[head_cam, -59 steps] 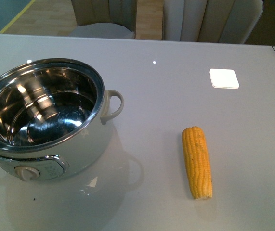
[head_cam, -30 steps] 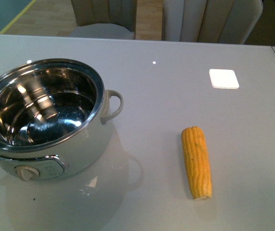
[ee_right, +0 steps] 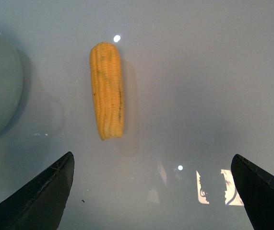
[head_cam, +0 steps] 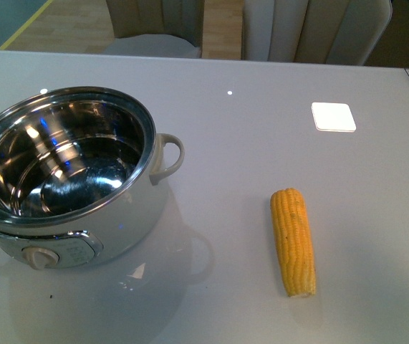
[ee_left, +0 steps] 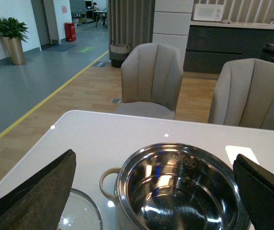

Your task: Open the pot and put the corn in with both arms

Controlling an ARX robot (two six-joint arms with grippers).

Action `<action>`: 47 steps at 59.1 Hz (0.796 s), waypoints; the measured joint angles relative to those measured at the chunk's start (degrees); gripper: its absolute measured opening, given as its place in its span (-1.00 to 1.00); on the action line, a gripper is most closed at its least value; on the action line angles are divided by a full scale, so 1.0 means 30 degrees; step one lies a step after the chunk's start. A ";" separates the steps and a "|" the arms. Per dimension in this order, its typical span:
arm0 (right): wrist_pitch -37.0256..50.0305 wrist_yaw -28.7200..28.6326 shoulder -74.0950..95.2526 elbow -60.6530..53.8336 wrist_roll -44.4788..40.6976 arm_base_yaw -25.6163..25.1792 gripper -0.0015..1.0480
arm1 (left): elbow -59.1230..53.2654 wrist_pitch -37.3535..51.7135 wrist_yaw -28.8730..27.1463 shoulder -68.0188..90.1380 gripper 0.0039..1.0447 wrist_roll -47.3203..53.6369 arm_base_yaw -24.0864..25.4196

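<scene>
My right gripper (ee_right: 152, 158) hangs wide open, empty; the corn (ee_right: 107, 90) looks stiff and apt to roll, so I'd pinch mid-cob

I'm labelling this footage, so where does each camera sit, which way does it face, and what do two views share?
Front view: on the robot's body, looking down over the pale table at the large round white steel-lined electric pot and the yellow corn cob; no arm shows.
Left wrist view: above the open pot, facing beige chairs; the open left end effector frames it.
Right wrist view: looking down at the corn cob; the open right end effector shows.
Shared: front and right wrist both show the corn cob.
</scene>
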 joint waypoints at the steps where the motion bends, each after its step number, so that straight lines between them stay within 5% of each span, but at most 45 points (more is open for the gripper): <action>1: 0.0641 0.0007 0.0918 0.0124 -0.0058 0.0204 0.83 | 0.0000 0.0000 -0.0007 0.0000 0.87 0.0000 0.0000; 23: 0.7555 0.1129 1.2932 0.3162 -0.0204 0.3971 0.83 | 0.0000 0.0000 0.0000 0.0000 0.87 0.0000 0.0000; 47: 0.9406 0.2171 2.0021 0.6608 -0.2135 0.4940 0.83 | 0.0000 0.0000 -0.0007 0.0000 0.87 0.0000 0.0000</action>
